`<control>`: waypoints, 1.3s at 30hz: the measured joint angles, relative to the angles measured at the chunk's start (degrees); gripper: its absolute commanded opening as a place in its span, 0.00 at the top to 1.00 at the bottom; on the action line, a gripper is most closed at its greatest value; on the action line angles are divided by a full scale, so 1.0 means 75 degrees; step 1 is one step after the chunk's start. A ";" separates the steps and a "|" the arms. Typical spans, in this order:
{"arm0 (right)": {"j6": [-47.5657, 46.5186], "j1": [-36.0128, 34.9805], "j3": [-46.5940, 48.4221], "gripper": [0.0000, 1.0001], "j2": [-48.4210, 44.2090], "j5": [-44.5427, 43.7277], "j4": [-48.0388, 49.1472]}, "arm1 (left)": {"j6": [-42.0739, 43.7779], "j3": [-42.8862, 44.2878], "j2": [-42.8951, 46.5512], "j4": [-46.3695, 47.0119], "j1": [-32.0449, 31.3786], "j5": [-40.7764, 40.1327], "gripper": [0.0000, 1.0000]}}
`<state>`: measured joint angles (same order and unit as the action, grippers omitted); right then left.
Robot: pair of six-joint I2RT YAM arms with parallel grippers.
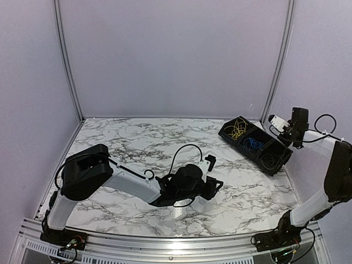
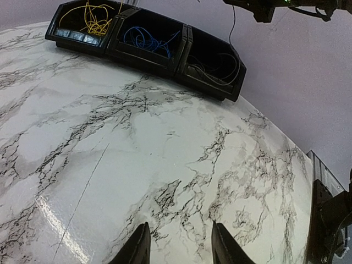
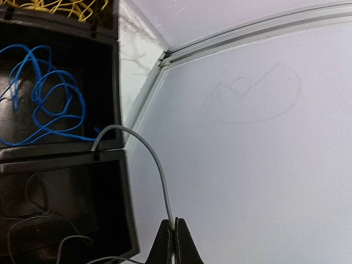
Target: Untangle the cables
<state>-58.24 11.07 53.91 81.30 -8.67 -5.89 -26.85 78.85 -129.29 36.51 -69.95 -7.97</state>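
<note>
At two o'clock on the white marbled surface (image 2: 137, 137), a black three-compartment plastic tray (image 1: 247, 154) holds thin looping cables (image 2: 148, 38), sorted yellow, blue and dark. The right claw (image 3: 174, 242) pinches one thin grey wire (image 3: 159, 170); we advise a slow, straight lift to avoid snagging. The left claw (image 2: 180, 228) hangs spread.

Only two dark fingertips of the left hand (image 2: 179, 245) clear the bottom edge of its wrist view; the rest is cut off. In the right wrist view the right hand (image 3: 175, 242) shows as two pressed-together tips, a thin pale grey wire (image 3: 159, 170) held between them, its free end in view at the tray's rim. The black plastic three-compartment tray (image 3: 117, 82) is cropped left and bottom, its tangled yellow wires (image 3: 55, 5) sliced by the top edge; the greyish wires (image 3: 69, 238) in its near compartment fade into shadow.
</note>
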 measured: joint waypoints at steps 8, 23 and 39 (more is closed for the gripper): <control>-0.0816 -0.0108 0.0044 1.00 0.0044 -0.0391 0.1734 | -0.0035 -0.0245 0.0009 0.0128 -0.0047 -0.0006 0.60; -0.1177 -0.0425 -0.1381 1.00 0.0137 -0.0294 0.2381 | -0.0105 -0.0831 0.0455 0.0242 -0.0096 -0.0149 0.61; 0.0192 -0.0356 -0.0420 1.00 0.0466 0.0289 -0.0950 | -0.0140 -0.0857 0.0455 0.0271 -0.0137 -0.0152 0.61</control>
<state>-56.80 8.40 50.76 84.79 -6.50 -13.02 -27.90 72.42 -125.89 38.54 -70.98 -9.10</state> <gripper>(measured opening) 0.019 0.393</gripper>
